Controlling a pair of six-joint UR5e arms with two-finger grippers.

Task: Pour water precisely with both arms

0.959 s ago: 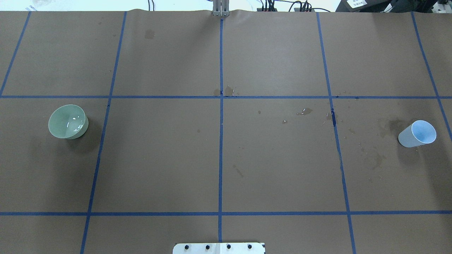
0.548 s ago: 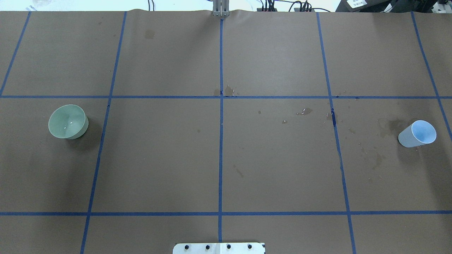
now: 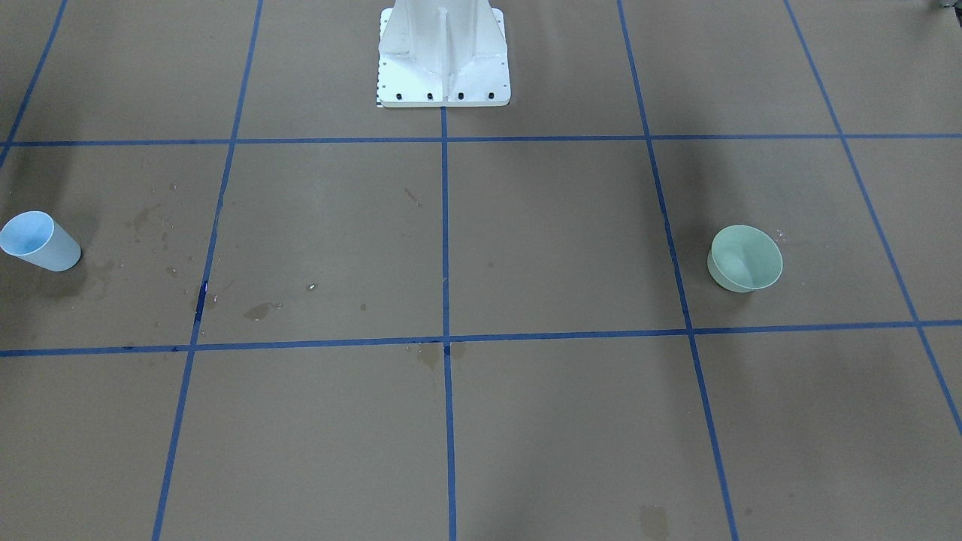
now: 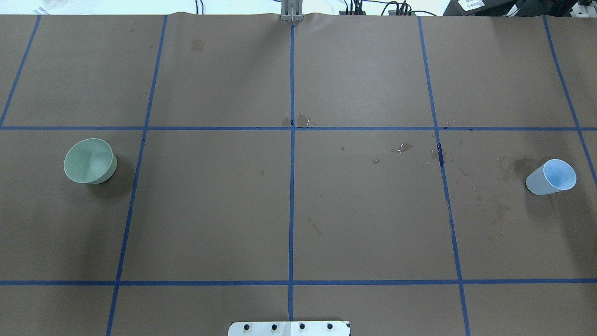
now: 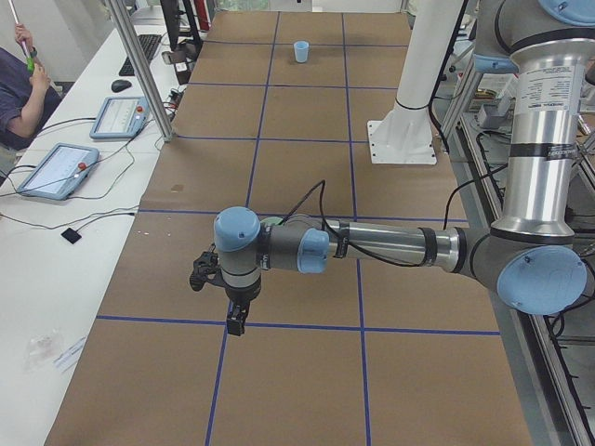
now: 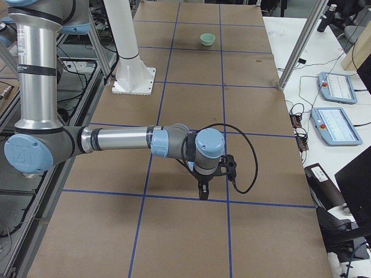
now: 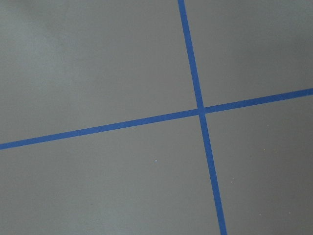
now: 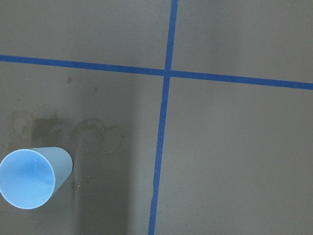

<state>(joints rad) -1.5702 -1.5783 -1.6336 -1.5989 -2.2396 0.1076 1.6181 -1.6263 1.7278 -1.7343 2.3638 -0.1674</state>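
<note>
White pedestal (image 3: 443, 60) is bolted at the near edge, centre, on brown paper (image 4: 210, 210) gridded with blue tape (image 4: 292, 210). Left arm (image 5: 390, 246) is stretched toward the left end, left gripper (image 5: 237, 322) pointed down over a tape crossing. Its finger spread cannot be told, side view only. Right arm (image 6: 116, 141) is stretched the same way to the right, right gripper (image 6: 203, 191) pointed down well above the paper, spread likewise not readable. In the middle row, green bowl (image 4: 90, 161) is set upright at the left end and blue cup (image 4: 551, 177) upright at the right end, well apart. Water (image 4: 400, 150) is made out only as small shiny droplets on the paper right of centre. Whether either vessel holds any cannot be told. Dark stains (image 4: 506, 165) are spread beside the cup. Cables (image 4: 359, 7) are bunched past the far edge.
</note>
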